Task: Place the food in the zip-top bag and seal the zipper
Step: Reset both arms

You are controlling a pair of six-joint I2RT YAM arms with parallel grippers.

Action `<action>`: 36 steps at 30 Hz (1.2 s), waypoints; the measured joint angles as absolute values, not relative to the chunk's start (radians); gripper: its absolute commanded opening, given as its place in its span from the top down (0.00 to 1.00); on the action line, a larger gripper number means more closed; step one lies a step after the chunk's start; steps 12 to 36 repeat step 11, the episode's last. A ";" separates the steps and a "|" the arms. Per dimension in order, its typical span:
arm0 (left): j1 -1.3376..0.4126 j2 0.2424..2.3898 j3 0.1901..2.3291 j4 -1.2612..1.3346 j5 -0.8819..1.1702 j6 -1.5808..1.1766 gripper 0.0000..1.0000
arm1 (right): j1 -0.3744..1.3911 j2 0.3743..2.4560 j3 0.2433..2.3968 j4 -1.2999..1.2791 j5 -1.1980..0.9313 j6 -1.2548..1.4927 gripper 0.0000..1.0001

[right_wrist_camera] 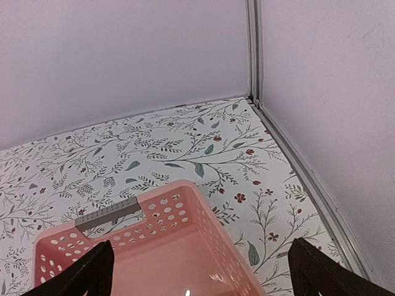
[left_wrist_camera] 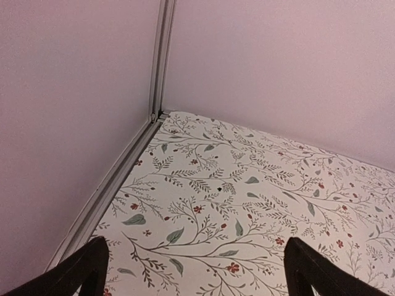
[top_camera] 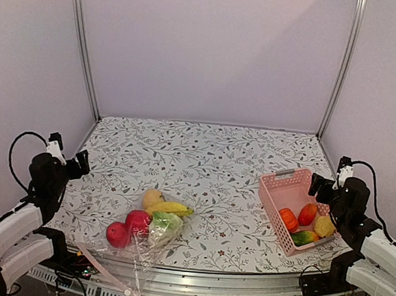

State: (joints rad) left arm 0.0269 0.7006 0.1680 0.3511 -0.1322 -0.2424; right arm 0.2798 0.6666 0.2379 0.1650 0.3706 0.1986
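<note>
The clear zip-top bag (top_camera: 145, 247) lies crumpled at the front left of the table. Its pale pink zipper (top_camera: 103, 267) runs towards the table's near edge. In or under its plastic sit two red fruits (top_camera: 127, 228), a white-green cauliflower (top_camera: 164, 228), a yellow banana (top_camera: 171, 207) and a yellow-orange piece (top_camera: 152, 198). More food lies in the pink basket (top_camera: 270, 195): an orange piece (top_camera: 288, 219), a red one (top_camera: 308, 213), a yellow one (top_camera: 325, 226) and a green-orange one (top_camera: 305, 237). My left gripper (top_camera: 70, 158) (left_wrist_camera: 197, 271) hangs open at the left edge. My right gripper (top_camera: 325, 185) (right_wrist_camera: 200, 271) is open above the basket (right_wrist_camera: 179, 216).
The floral table (top_camera: 211, 156) is walled by pale panels at the back and both sides, with metal corner posts (top_camera: 83, 43). The basket has a grey handle (right_wrist_camera: 108, 214) on its far end. Cables run under the table's front edge.
</note>
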 measured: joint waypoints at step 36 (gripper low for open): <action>0.027 0.748 0.167 0.430 -0.132 -0.236 0.00 | 0.280 0.648 0.208 0.323 0.418 0.142 0.01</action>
